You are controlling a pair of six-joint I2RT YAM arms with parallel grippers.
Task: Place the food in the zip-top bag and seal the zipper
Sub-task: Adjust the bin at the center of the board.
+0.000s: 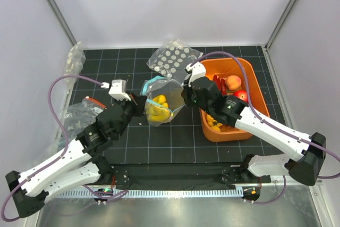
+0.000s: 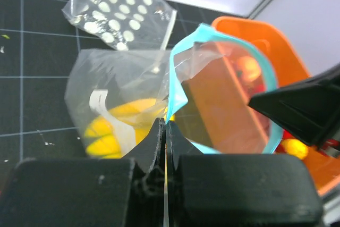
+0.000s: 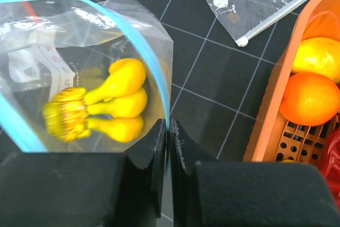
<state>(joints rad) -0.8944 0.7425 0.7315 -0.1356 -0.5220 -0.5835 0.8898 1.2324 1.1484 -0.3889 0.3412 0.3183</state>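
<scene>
The left gripper (image 2: pixel 166 134) is pinched shut on the bag (image 2: pixel 106 78), holding its zipper (image 2: pixel 171 83). The right gripper (image 3: pixel 169 131) is clamped shut on the opposite rim. The bag's mouth gapes between them, just left of the bin (image 3: pixel 271 110). The banana (image 3: pixel 114 102) lies inside the bag, and the orange (image 3: pixel 311 98) sits in the bin.

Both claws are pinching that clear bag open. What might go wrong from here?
The left gripper and right gripper both pinch the rim of the zip-top bag. Fetching the orange from the basket means one lets go, so the mouth may collapse. The thin pinch may also slip, spilling the banana bunch.
</scene>
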